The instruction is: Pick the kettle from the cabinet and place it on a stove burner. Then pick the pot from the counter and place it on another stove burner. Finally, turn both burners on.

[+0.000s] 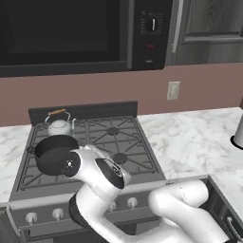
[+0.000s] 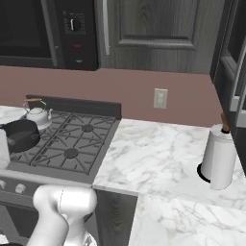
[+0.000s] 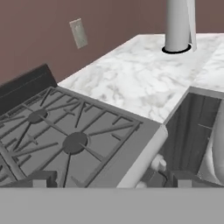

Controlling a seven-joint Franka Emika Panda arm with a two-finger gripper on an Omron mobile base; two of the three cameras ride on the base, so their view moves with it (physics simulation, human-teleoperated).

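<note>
kettle (image 1: pixel 60 126) stands on the far left burner of the range; pot (image 1: pixel 55 153) sits on the near left burner, just in front of the kettle and apparently not touching it. both vessels judged placed; what remains is the silver knobs (image 1: pixel 58 213) on the range front. these look small, round, smooth and rigid, likely slippery, so take each across its width and turn without squeezing hard. end effector (image 3: pixel 109 181) is raised over the front middle of the range, jaws spread wide, holding nothing. right burners (image 3: pixel 74 142) bare. the white marble table (image 2: pixel 163 153) to the right carries a paper towel roll (image 2: pixel 217 156), well apart from the work. cabinet (image 2: pixel 158 29) door appears shut.
</note>
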